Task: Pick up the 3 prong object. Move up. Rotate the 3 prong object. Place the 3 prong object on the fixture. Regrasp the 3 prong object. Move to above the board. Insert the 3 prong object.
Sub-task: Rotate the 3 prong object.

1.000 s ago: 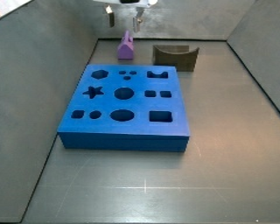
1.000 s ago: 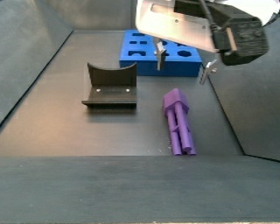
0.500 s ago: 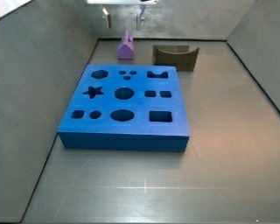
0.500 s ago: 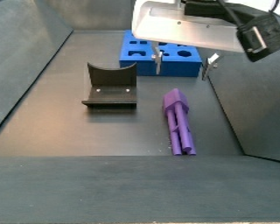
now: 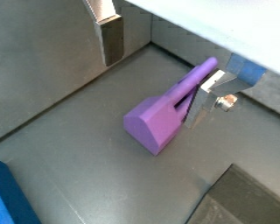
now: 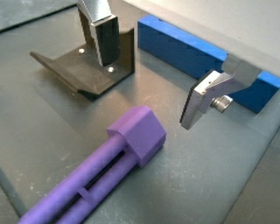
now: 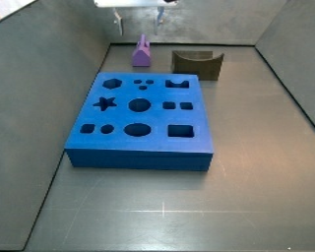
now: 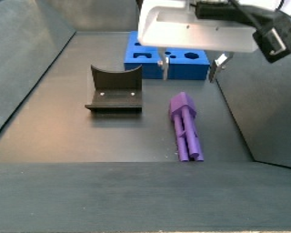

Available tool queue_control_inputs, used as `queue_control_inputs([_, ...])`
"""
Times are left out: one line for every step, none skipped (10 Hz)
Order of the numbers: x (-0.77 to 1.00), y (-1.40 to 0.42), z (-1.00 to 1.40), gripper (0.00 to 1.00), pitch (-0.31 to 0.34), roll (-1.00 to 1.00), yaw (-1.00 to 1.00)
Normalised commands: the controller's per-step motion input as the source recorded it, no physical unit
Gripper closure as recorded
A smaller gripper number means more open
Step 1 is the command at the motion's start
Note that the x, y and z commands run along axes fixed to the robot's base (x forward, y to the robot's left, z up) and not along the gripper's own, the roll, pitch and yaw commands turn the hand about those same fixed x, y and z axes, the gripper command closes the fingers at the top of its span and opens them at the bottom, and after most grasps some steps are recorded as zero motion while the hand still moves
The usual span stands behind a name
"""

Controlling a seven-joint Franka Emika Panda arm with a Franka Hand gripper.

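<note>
Gripper [image 8: 191, 65] body cut off above.

The peg [image 8: 185, 127] lies on the floor beside the fixture [image 8: 114, 89], the board [image 8: 173, 56] behind both; the gripper [image 8: 189, 65] hangs spread above the peg

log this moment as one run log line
end effector: open, above floor, holding nothing | 3 prong object: lying flat on floor, not grasped | fixture: empty | board: nothing inserted
</note>
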Motion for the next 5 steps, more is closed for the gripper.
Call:
queue_control_inputs([0.01,0.01,-1.00,0.00,-0.022,0.01,-0.03])
queue_control_inputs([0.02,0.01,-1.00,0.00,-0.024,0.03,-0.03])
queue_control_inputs([0.03,0.02,-1.00,0.00,-0.022,0.04,-0.02])
queue_control_inputs([0.03,0.02,-1.00,0.00,-0.018,0.05,-0.02])
queue_control_inputs([0.04,0.02,-0.98,0.00,-0.017,0.06,-0.02])
